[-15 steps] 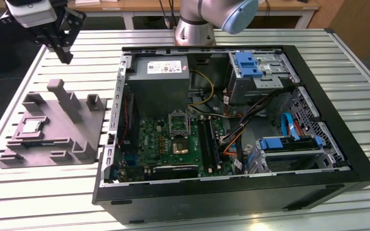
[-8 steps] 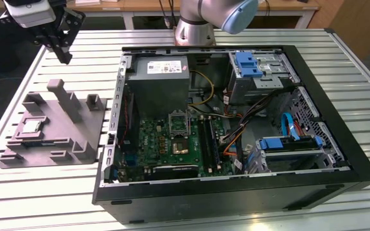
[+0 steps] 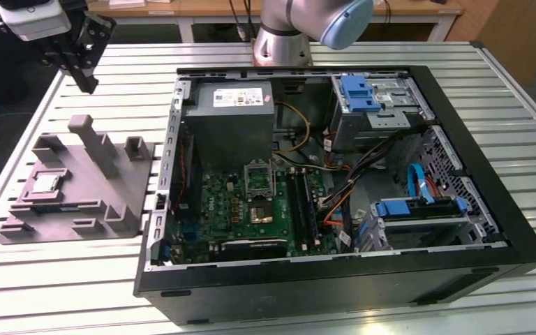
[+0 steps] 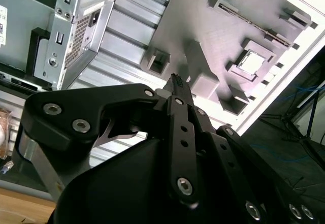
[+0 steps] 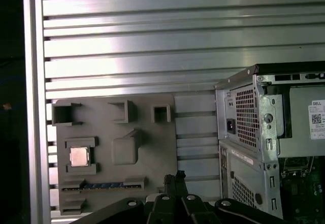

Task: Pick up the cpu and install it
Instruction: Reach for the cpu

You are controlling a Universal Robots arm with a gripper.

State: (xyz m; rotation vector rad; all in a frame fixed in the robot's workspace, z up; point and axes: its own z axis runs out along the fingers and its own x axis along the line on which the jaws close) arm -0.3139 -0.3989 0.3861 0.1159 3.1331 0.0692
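In the exterior view, the gripper [image 3: 89,85] hangs in the air over the far corner of the bench [image 3: 63,279], on the exterior view's left. Its dark fingers are closed together and hold nothing. Below it, near that edge of the bench, a grey tray [image 3: 77,209] with upright posts lies just beside the open computer case [image 3: 343,283]. The cpu [image 3: 45,183] lies flat in a square recess of the tray, close to the tray's edge that is far from the case. Inside the case, a green motherboard [image 3: 240,209] is visible.

In the second wrist view, the fingers meet at their tips, and the gripper [image 4: 175,79] is high above the tray [image 4: 203,16]. The cpu [image 4: 252,63] sits in its recess, well apart from the tips.

In the first wrist view, the gripper [image 5: 175,176] is closed as well. The cpu [image 5: 78,156] rests in the tray [image 5: 101,132], and the case [image 5: 254,117] stands just beside the tray.
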